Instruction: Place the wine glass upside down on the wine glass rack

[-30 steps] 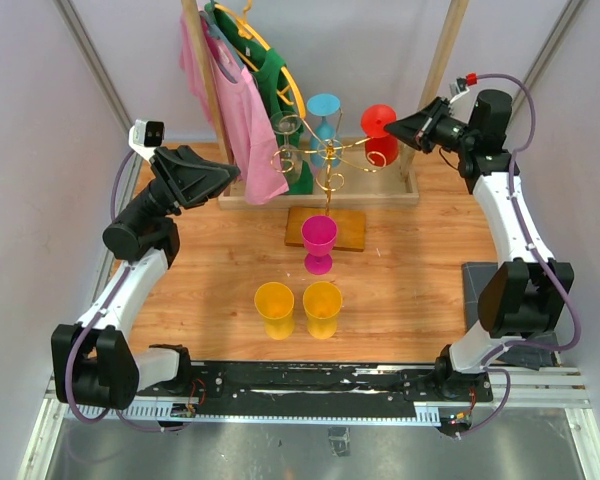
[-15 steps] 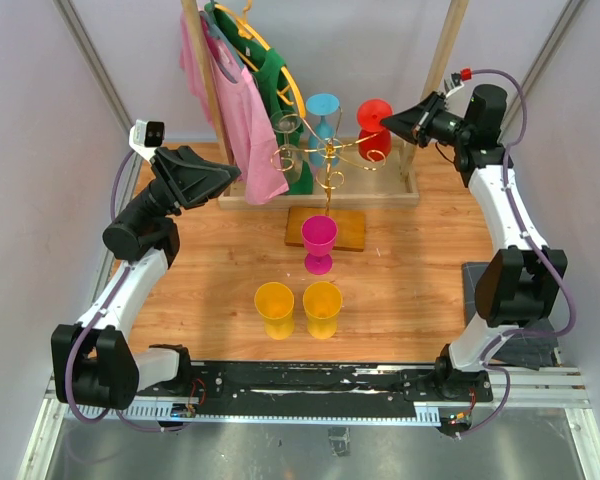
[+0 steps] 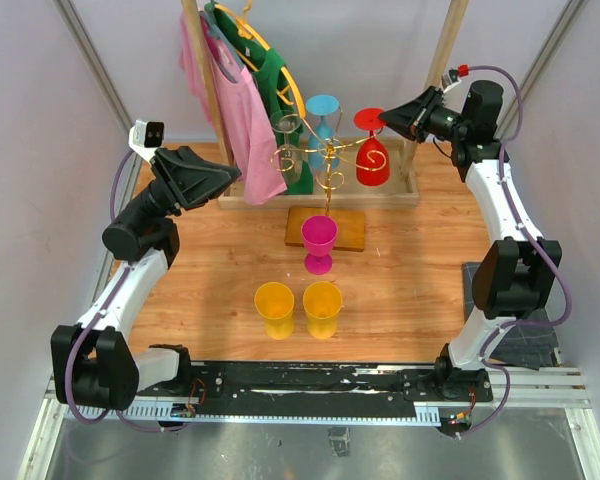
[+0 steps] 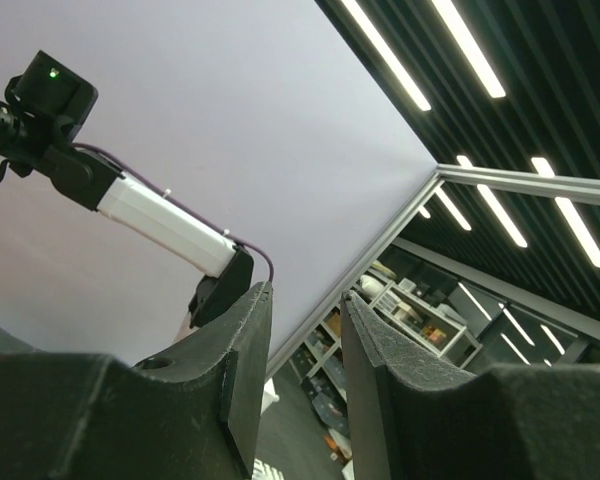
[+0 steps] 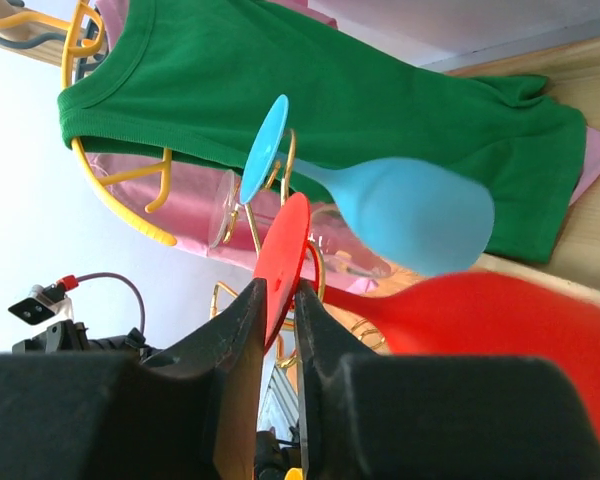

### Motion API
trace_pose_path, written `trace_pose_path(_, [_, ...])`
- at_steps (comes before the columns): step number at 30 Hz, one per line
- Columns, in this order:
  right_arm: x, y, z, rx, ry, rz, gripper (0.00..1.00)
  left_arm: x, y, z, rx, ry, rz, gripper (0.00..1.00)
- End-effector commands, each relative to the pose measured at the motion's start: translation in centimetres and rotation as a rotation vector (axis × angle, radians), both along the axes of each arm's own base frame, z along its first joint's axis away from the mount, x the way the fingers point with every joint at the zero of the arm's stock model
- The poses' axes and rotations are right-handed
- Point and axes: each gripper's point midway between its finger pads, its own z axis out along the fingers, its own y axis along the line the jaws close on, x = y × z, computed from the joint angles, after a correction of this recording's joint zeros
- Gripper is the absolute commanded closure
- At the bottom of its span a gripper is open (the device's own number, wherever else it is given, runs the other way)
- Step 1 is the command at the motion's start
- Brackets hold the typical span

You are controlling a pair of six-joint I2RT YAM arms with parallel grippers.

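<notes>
- Far right of the table, up high: right gripper (image 3: pixel 384 119) has opened slightly around the foot of the red wine glass (image 3: pixel 373 162). The right wrist view shows its fingers (image 5: pixel 235 340) slightly apart around the thin red disc, seen edge-on.
- Red wine glass is upside down, foot on top and bowl hanging below, in the air in front of the clothes rail (image 3: pixel 443 50).
- It is at the right-side arm of the wine glass rack (image 3: pixel 329 155), and a gold curl crosses in front of the bowl. Cannot tell whether the wire bears the foot.
- Rack stands mid-table toward the back, a gold post on a small wooden base.
- Blue glass (image 3: pixel 323 108) hangs inverted on the rack's far side and a clear glass (image 3: pixel 286 135) hangs inverted on its left.
- Magenta glass (image 3: pixel 318 240) stands upright at the near edge of the rack's base.
- Left yellow cup (image 3: pixel 274 308) and right yellow cup (image 3: pixel 322 306) stand upright, just beside each other, nearer the arm bases.
- Left gripper (image 3: pixel 236 176) is raised at the left, its tip close to the pink shirt (image 3: pixel 248 110). Its fingers are slightly apart with nothing between them, and its wrist view looks up at the wall and ceiling lights.
- Green shirt (image 3: pixel 278 70) hangs behind the pink one on the rail.
</notes>
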Motion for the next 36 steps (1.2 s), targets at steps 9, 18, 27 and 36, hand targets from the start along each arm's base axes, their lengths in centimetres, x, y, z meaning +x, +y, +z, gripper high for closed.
trace_pose_path(9, [0.6, -0.1, 0.7, -0.031, -0.065, -0.01, 0.71, -2.1, 0.2, 0.5, 0.016, -0.109, 0.014, 0.62])
trace_pose_path(18, [1.6, -1.3, -0.6, -0.044, -0.039, -0.044, 0.65, -2.2, 0.2, 0.3, 0.016, -0.109, 0.011, 0.62])
trace_pose_path(27, [1.6, -3.1, -1.7, -0.033, -0.023, -0.083, 0.61, -2.3, 0.1, 0.1, 0.023, -0.113, 0.01, 0.62])
trace_pose_path(36, [-0.9, -6.3, 0.7, 0.003, -0.086, -0.148, 0.56, -1.9, -0.2, -0.2, 0.052, -0.11, 0.015, 0.62])
